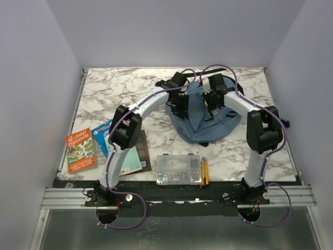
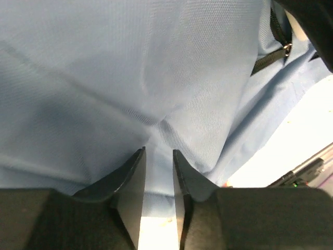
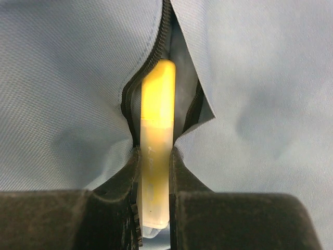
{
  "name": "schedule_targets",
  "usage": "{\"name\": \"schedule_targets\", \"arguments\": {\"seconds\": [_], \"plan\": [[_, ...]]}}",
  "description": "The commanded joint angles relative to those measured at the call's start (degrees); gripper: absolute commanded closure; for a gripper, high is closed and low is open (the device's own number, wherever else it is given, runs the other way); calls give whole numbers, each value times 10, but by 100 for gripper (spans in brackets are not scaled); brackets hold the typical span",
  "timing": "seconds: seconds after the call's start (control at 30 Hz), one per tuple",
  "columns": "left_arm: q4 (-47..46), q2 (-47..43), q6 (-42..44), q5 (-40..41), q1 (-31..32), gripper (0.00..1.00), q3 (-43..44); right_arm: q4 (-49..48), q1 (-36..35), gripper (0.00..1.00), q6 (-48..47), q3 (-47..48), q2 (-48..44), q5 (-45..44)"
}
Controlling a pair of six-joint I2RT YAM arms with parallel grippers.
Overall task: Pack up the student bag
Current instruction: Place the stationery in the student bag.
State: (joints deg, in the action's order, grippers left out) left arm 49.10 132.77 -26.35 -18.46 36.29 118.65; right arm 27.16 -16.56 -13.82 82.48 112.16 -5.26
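Yellow marker (image 3: 156, 99) sits pinched lengthwise in the R tool (image 3: 154, 152), its cap end nosing into the zip slit (image 3: 183, 78) of the student bag (image 1: 205, 122). The bag lies at far-centre of the desk (image 1: 119, 88), under both arms. L tool (image 2: 158, 152) has its fingers parted and opening at the blue-grey fabric, with no fold pinched between them.

To do this step well:
- L side should hold the fabric taut & lifted so the slit gapes wide.
- R should push along the marker's own axis, straight thru the gap w/o scraping the zip teeth.
- Release only once most of the barrel is inside, else it prob. slides back out.
- Slit is narrow, so go slow.
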Motion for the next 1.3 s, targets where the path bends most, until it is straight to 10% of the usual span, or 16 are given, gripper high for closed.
{"name": "schedule_targets", "arguments": {"seconds": [0.0, 0.4, 0.57, 0.9, 1.03, 1.27], "plan": [[-16, -90, -6, -67, -38, 68, -75, -83, -1, 99, -85, -20, -18, 49], [-27, -75, 16, -61, -63, 65, -102, -325, -1, 99, -133, -125, -42, 136], [-27, -74, 16, -62, -60, 65, -101, -325, -1, 67, -70, -125, -40, 133], [-27, -76, 16, -68, -51, 65, -98, -243, -1, 41, 86, -142, -92, 65], [-27, -79, 17, -69, -47, 65, -98, -219, 0, 49, 145, -135, -106, 63], [-27, -86, 18, -70, -47, 64, -98, -221, 0, 94, 257, -113, -72, 39]]}}
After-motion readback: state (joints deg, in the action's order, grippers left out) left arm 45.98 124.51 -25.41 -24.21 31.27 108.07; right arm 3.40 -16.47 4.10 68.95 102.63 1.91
